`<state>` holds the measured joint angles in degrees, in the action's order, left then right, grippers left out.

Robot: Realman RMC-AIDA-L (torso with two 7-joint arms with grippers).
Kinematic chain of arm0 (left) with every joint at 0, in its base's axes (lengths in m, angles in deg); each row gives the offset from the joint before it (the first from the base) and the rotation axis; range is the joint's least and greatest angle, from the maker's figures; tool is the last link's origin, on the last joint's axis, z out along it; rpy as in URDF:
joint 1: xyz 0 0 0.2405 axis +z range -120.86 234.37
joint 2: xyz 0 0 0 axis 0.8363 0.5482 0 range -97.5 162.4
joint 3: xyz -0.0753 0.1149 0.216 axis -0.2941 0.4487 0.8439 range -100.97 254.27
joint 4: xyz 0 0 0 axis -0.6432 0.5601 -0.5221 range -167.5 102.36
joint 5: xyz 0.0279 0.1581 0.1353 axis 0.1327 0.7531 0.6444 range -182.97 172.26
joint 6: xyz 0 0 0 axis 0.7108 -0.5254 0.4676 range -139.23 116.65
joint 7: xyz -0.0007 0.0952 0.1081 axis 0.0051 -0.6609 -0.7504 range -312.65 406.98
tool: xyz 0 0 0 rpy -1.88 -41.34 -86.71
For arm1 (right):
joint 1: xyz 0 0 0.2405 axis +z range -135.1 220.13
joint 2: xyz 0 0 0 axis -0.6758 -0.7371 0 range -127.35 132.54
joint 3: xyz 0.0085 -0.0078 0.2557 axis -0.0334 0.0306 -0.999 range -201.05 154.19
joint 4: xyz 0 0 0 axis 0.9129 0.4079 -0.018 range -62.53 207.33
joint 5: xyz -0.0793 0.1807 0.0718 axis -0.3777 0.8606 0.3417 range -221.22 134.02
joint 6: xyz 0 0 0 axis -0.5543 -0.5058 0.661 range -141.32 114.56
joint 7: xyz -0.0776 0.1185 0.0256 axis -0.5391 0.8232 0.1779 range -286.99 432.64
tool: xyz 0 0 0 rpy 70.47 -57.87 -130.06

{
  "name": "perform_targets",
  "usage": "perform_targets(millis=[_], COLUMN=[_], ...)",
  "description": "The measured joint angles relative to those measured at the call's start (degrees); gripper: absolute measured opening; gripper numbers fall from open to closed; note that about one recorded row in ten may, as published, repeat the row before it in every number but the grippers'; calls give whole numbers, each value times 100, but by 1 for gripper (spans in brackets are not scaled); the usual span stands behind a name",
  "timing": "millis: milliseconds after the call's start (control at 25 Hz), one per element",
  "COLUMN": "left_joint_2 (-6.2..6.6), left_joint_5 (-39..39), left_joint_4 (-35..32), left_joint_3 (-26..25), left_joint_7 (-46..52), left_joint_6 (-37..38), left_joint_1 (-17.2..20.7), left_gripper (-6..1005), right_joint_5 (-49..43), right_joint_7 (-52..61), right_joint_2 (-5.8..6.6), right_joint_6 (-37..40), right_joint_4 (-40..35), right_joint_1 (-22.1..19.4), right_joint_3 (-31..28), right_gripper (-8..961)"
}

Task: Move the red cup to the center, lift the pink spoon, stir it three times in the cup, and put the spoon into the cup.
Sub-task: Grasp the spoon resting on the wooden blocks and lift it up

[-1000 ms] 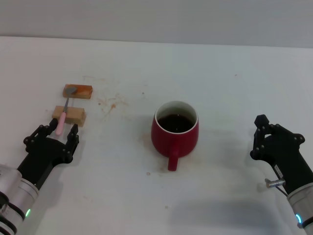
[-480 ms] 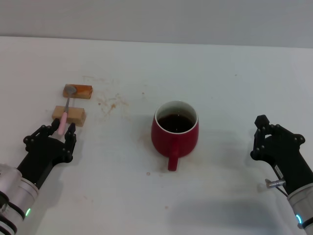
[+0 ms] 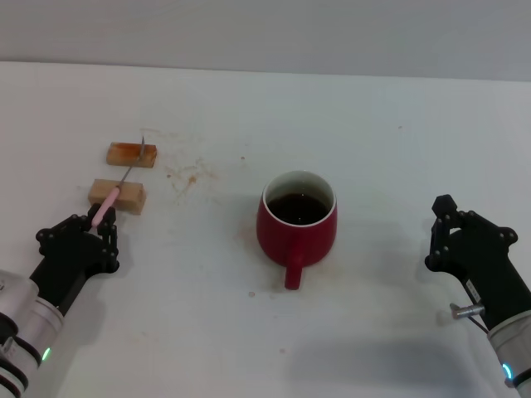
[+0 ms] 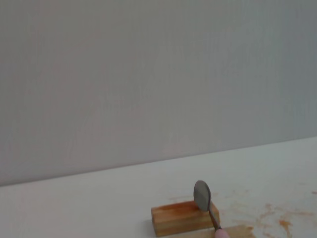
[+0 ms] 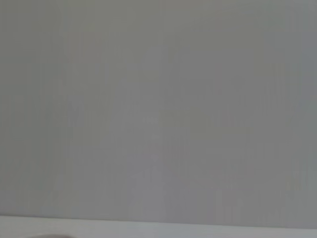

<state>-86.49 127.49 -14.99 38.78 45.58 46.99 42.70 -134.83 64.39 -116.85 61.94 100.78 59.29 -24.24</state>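
1. The left gripper [image 3: 98,230], at 8 o'clock on the table [image 3: 249,108], closes on the pink spoon [image 3: 116,189], which rests on two tan blocks [image 3: 131,154].
2. The red cup [image 3: 297,224] stands at centre.
3. The right gripper [image 3: 444,228] rests at 4 o'clock, fingers together, empty.

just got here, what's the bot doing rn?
The left gripper is closing on the handle end of the pink spoon and has turned it sideways on the two wooden blocks, with the bowl resting on the farther block. The red cup, holding dark liquid, sits near the middle of the table with its handle pointing toward the robot. The right gripper is parked at the table's right side, away from the cup.
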Motion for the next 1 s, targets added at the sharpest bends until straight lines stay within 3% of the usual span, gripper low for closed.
perform_targets(millis=[160, 480, 800, 1000], left_joint_2=[-5, 8, 64, 151], left_joint_5=[-7, 40, 98, 123], left_joint_4=[39, 95, 135, 376], left_joint_3=[10, 119, 266, 283], left_joint_7=[-113, -156, -93, -53], left_joint_6=[84, 489, 1590, 1375], left_joint_1=[16, 46, 82, 3], left_gripper=[142, 147, 152, 154], right_joint_5=[0, 0, 0, 0], right_joint_7=[0, 0, 0, -4], right_joint_2=[0, 0, -7, -4], right_joint_6=[0, 0, 1, 121], right_joint_4=[0, 0, 6, 69], right_joint_1=[-23, -54, -72, -78], right_joint_3=[2, 2, 2, 2], right_gripper=[1, 1, 1, 1])
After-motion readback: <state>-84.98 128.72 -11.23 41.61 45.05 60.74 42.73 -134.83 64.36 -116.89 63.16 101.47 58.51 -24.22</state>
